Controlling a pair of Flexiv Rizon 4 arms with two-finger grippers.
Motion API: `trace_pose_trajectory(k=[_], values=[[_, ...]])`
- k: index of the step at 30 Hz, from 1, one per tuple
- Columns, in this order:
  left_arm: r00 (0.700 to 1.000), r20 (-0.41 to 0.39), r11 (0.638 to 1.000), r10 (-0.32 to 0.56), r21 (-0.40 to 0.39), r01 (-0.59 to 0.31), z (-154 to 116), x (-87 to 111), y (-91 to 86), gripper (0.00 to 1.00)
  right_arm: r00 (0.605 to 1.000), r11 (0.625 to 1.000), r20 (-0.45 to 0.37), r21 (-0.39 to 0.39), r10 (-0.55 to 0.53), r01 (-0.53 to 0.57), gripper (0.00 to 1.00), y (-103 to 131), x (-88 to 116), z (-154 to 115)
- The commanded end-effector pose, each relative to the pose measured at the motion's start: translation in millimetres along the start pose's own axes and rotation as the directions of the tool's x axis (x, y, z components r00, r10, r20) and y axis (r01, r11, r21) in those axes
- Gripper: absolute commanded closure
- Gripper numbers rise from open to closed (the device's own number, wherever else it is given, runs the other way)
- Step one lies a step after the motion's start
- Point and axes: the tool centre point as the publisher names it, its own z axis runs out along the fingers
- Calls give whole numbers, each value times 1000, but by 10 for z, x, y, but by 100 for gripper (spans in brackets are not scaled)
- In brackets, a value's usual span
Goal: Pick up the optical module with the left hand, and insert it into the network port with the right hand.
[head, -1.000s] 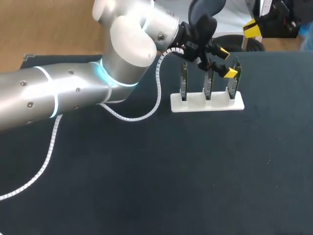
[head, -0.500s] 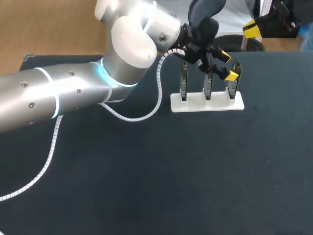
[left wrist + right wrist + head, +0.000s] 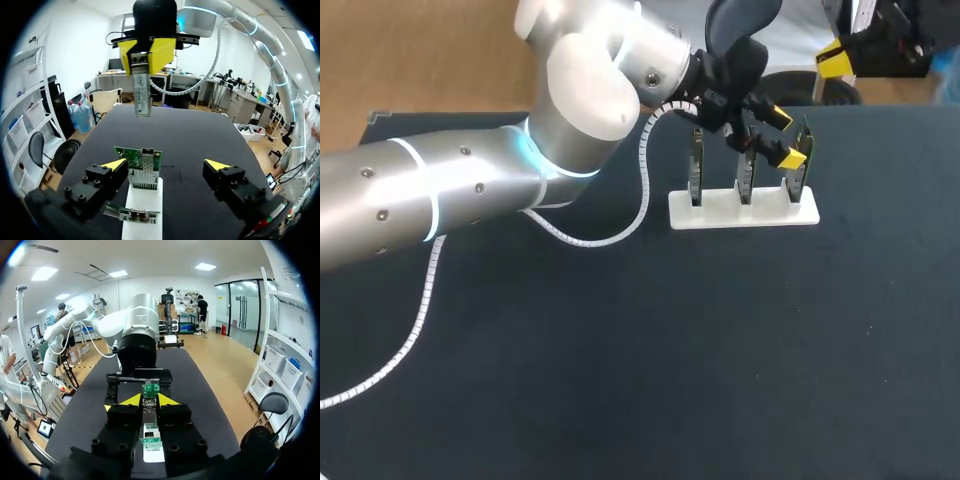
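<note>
Nearest, from the left wrist: left gripper (image 3: 166, 164) spread wide and holding nothing. Within the gap, close against one yellow-tipped finger, an upright green circuit board (image 3: 137, 156) bearing a metal network port (image 3: 143, 176), slotted into a white stand (image 3: 145, 197) on the dark table (image 3: 190, 135). Closer under the wrist, a second board (image 3: 131, 214) on the same stand. From the head view, three boards in a row on that stand, well towards the table's far edge; hard to tell from up there which one sits between the fingers, possibly the middle one. Farther off, above the table beyond the stand: right gripper (image 3: 149, 50) pointing more sideways than down, yellow tips clamped from both sides on the optical module (image 3: 142, 97), slim, silvery, hanging upright and well apart from the port.
</note>
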Motion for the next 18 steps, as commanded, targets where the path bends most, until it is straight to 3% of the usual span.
trace_pose_trajectory(k=[1, 18], values=[[1000, -5, 1000, 1, 7, -1, -1, -19, 37, 0, 1000, 1000, 1, 1, -4, 4, 100, 26, 6, 1], [1000, -5, 1000, 1, 7, -1, -1, -19, 37, 0, 1000, 1000, -25, -8, -16, 15, 100, 115, 139, 54]])
